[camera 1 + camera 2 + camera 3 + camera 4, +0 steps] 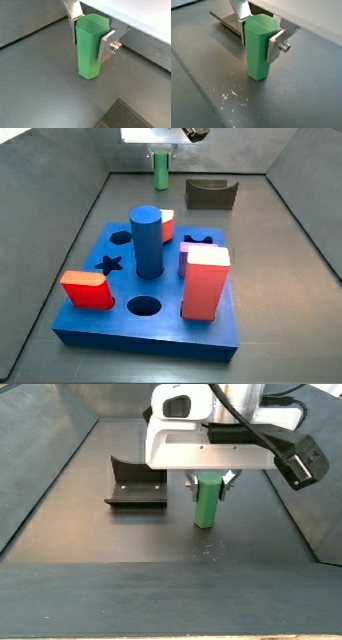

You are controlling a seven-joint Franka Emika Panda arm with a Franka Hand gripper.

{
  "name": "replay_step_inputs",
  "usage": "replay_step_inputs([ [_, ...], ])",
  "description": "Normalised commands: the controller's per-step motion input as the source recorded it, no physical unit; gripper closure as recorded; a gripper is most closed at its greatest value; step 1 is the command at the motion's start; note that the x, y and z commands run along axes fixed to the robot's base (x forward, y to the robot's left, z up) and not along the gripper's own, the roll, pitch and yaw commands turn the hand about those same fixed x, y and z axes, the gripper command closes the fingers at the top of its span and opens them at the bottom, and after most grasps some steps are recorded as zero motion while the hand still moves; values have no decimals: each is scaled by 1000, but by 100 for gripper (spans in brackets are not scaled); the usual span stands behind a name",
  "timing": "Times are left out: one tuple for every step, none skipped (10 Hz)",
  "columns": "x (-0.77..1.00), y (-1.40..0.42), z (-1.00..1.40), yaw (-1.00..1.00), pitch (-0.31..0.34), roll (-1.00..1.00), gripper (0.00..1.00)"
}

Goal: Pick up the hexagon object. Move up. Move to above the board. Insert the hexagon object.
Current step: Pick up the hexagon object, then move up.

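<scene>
The hexagon object (90,47) is a slim light-green faceted post, standing upright at the far end of the floor. My gripper (90,42) is shut on its upper part, a silver finger (105,47) pressed flat against each side. Both wrist views show this grip, the gripper (259,40) clamping the hexagon object (260,50). In both side views the hexagon object (160,170) (207,502) hangs below the gripper (160,150) (207,479), its lower end at or just above the floor. The board (147,333), a blue slab with cut-out holes, lies well apart from it.
On the board stand a tall blue cylinder (146,238), a red block (87,288) and a tall pink-topped red block (203,278). The dark fixture (211,193) (134,484) stands on the floor beside the post. Grey walls enclose the floor.
</scene>
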Motion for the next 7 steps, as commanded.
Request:
replay_step_inputs([
  [0, 0, 0, 0, 0, 0, 100],
  [0, 0, 0, 0, 0, 0, 100],
  [0, 0, 0, 0, 0, 0, 100],
  [0, 0, 0, 0, 0, 0, 100],
  [0, 0, 0, 0, 0, 0, 100],
  [0, 0, 0, 0, 0, 0, 100],
  [0, 0, 833, 0, 0, 0, 100],
])
